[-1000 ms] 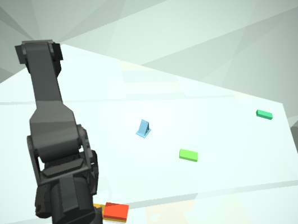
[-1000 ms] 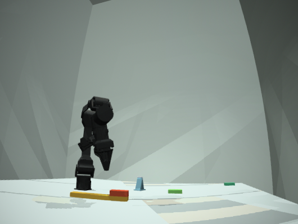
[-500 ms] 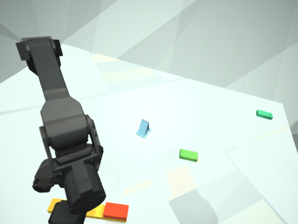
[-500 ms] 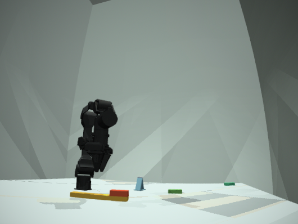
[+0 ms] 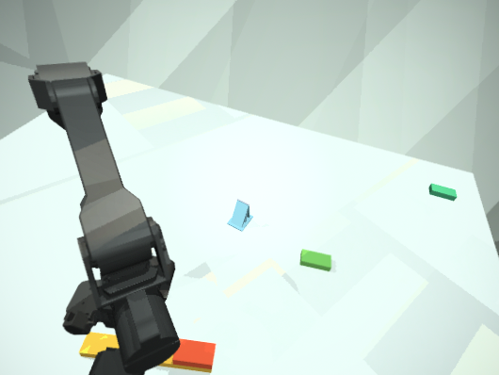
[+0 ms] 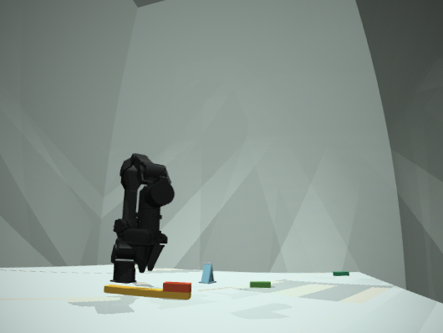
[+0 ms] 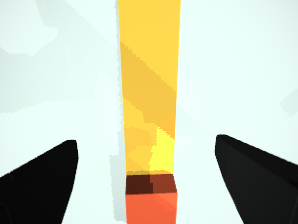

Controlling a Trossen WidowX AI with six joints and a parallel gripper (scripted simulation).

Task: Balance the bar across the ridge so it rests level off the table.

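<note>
The yellow bar (image 5: 96, 344) (image 6: 134, 291) (image 7: 149, 75) lies flat on the table, with a red block (image 5: 194, 353) (image 6: 177, 286) (image 7: 151, 207) on top of one end. The blue ridge (image 5: 241, 214) (image 6: 207, 273) stands on the table apart from the bar, with nothing on it. My gripper (image 6: 146, 269) (image 7: 147, 146) is open and empty above the bar. In the wrist view its fingers stand on either side of the bar, near where the red block begins, with gaps on both sides. In the top view the arm hides part of the bar and most of the gripper.
A light green block (image 5: 315, 260) (image 6: 260, 284) lies on the table (image 5: 282, 188) to the right of the ridge. A dark green block (image 5: 442, 192) (image 6: 341, 274) lies farther off, near the table's far right corner.
</note>
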